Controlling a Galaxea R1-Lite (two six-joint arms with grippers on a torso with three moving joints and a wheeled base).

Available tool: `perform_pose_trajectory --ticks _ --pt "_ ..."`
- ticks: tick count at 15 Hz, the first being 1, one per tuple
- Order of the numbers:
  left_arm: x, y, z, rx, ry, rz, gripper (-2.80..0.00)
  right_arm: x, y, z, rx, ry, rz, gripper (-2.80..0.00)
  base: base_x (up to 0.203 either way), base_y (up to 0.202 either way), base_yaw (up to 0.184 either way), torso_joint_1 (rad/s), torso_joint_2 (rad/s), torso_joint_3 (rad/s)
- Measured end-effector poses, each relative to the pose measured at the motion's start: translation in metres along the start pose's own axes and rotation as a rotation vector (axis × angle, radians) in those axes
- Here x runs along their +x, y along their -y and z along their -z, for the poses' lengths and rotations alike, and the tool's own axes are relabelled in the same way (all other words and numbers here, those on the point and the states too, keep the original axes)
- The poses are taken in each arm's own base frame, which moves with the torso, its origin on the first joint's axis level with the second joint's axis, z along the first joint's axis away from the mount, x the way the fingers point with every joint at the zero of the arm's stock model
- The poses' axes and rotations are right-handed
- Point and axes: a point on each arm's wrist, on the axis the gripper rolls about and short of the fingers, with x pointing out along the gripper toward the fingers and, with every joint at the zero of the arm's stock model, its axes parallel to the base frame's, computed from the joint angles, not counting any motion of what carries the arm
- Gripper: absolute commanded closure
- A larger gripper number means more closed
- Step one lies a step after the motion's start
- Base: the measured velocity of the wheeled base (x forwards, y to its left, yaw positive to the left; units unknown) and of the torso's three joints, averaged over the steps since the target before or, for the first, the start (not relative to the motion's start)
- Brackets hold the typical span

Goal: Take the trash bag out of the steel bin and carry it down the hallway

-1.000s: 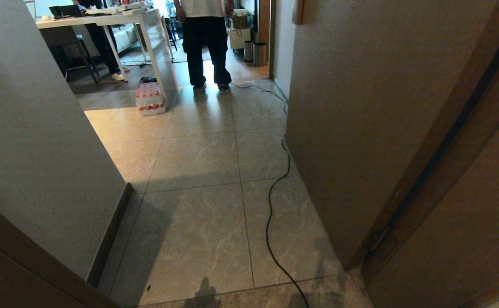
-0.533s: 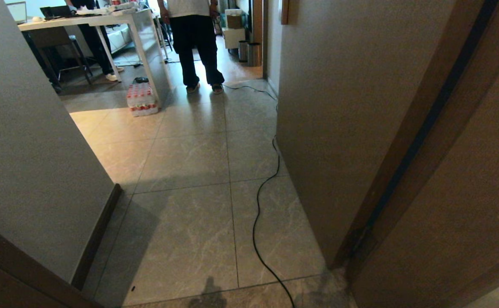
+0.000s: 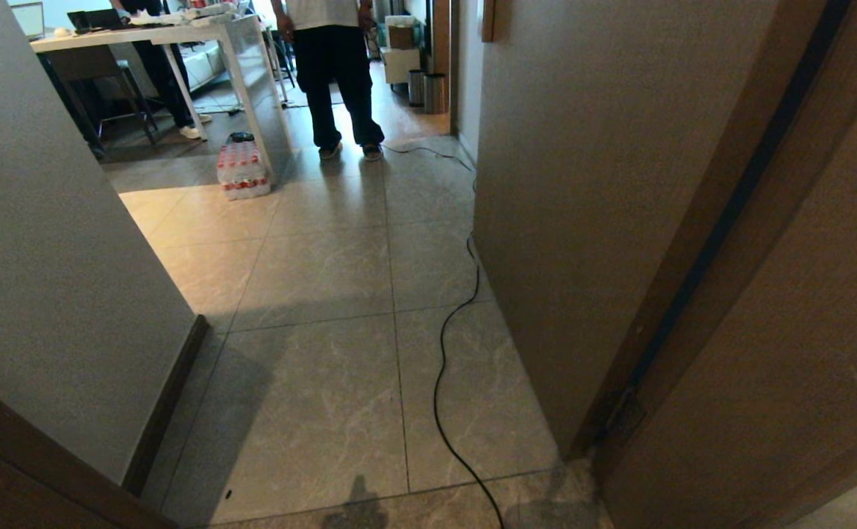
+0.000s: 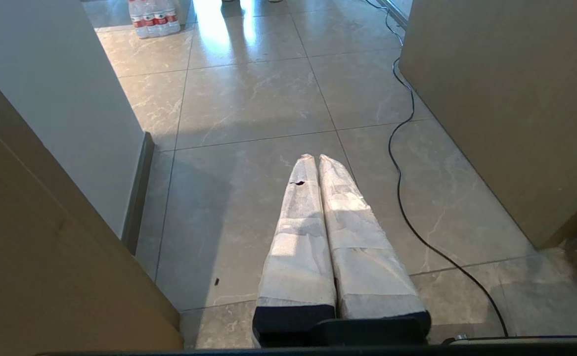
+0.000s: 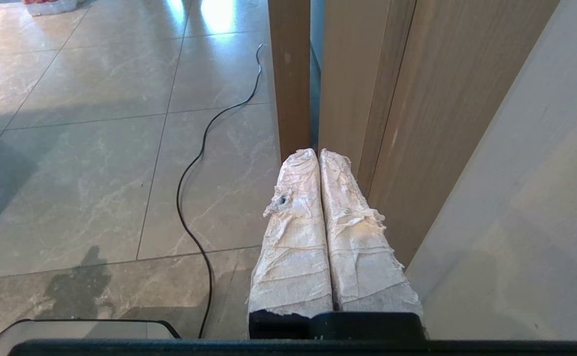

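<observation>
I see two small steel bins far off at about twelve o'clock; the steel bin (image 3: 435,93) I take as mine stands against the wall past a standing person (image 3: 340,73), down the hallway (image 3: 340,250). No trash bag shows. The left gripper (image 4: 314,159) and right gripper (image 5: 314,152) are both pressed closed and empty, neither clearly nearer. A black cable (image 3: 446,345) trails along my path.

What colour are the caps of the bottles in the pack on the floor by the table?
Red, on clear bottles in the pack. The head view shows it best.
</observation>
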Motion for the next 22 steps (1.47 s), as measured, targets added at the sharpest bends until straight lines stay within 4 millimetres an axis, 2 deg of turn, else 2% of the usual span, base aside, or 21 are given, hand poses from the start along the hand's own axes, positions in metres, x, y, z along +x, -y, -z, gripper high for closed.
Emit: perform_pose_trajectory --ticks 6,15,22 --pt "0.0 0.0 -0.0001 -0.003 0.001 0.0 0.0 0.0 0.0 0.0 0.0 0.0 0.001 0.0 0.0 0.0 0.0 0.0 0.0 0.0" --pt "0.0 0.0 0.0 -0.003 0.0 0.0 0.0 0.0 0.0 0.0 -0.001 0.0 0.001 0.0 0.0 0.158 0.003 0.002 0.0 0.003" --pt "0.0 0.0 -0.0001 -0.002 0.001 0.0 0.0 0.0 0.0 0.0 0.0 0.0 0.0 0.0 0.0 0.0 0.0 0.0 0.0 0.0"
